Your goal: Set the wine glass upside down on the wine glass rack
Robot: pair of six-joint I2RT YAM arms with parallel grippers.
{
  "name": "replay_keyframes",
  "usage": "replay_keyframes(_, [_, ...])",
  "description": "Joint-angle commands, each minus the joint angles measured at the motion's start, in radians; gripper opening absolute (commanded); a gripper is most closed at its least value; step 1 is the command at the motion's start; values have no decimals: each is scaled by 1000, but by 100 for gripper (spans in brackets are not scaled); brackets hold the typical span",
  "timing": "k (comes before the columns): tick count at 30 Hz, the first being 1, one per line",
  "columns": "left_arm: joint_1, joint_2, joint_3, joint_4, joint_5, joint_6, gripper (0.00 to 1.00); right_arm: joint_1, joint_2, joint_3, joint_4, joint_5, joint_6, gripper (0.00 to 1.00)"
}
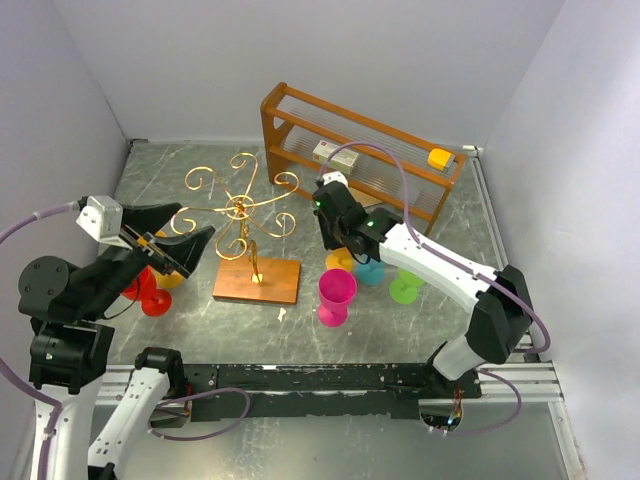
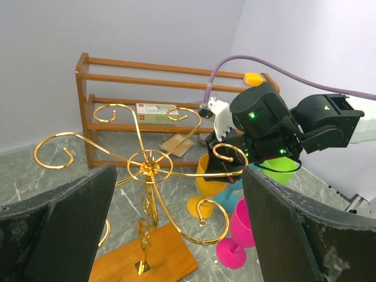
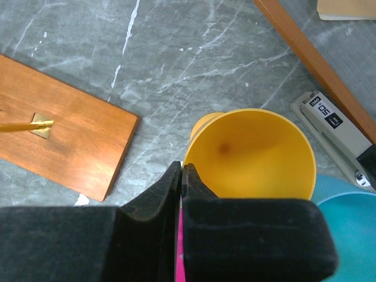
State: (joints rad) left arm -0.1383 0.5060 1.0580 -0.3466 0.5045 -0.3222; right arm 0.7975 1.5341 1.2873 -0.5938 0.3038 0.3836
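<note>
Just right of the wine glass rack [image 1: 240, 210], on the grey marbled bench [image 1: 200, 335], a yellow wine glass [image 3: 252, 153] stands upright with its mouth facing up. It is opaque, a warm yellow-orange all over, with a wide flaring bowl, a thin round rim and a round foot that shows past the bowl's far side in the right wrist view. A darker spot marks the bottom of the bowl inside.

The right hand [image 3: 181, 176] comes down on it from above with its jaws pressed together at the near-left part of the rim. One finger lies outside the bowl and the other over its inside, so the thin wall looks pinched between them. A teal glass [image 1: 370, 270] stands touching or just beside the yellow one on its right, a pink glass [image 1: 336, 290] stands nearer the arms, and a green glass [image 1: 405, 288] is further right.

The rack is a gold wire stand with curled scroll arms spreading from a hub on a thin stem, fixed in a flat rectangular wooden base. None of its arms carries a glass.

The left hand [image 1: 195, 250] hangs to the left of the rack at about the height of the scrolls. Its jaws are spread wide with nothing between them. A red glass and a yellow one stand on the bench below it. A brown wooden shelf [image 1: 360, 140] stands at the back.
</note>
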Motion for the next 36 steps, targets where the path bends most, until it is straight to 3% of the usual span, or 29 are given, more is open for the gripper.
replay_keyframes(1, [12,13,51,-19,5,-2,99,22,-47,-12,39,43,-3,0])
replay_keyframes(9, [12,-12,37,33,82,-20,99,51,-277,-124,245,81,-42,0])
replay_keyframes(16, [12,-17,35,61,65,-99,99,68,-522,-274,437,89,-59,0])
replay_keyframes(20, [12,33,65,66,201,-139,99,70,-666,-359,519,113,-40,0])
replay_keyframes(24, [12,81,76,129,254,-256,96,69,-754,-381,570,118,-28,0])
replay_keyframes(28, [13,119,37,293,345,-414,94,70,-825,-406,662,107,-29,0])
replay_keyframes(36, [12,195,8,443,391,-603,91,68,-918,-463,907,77,-2,0])
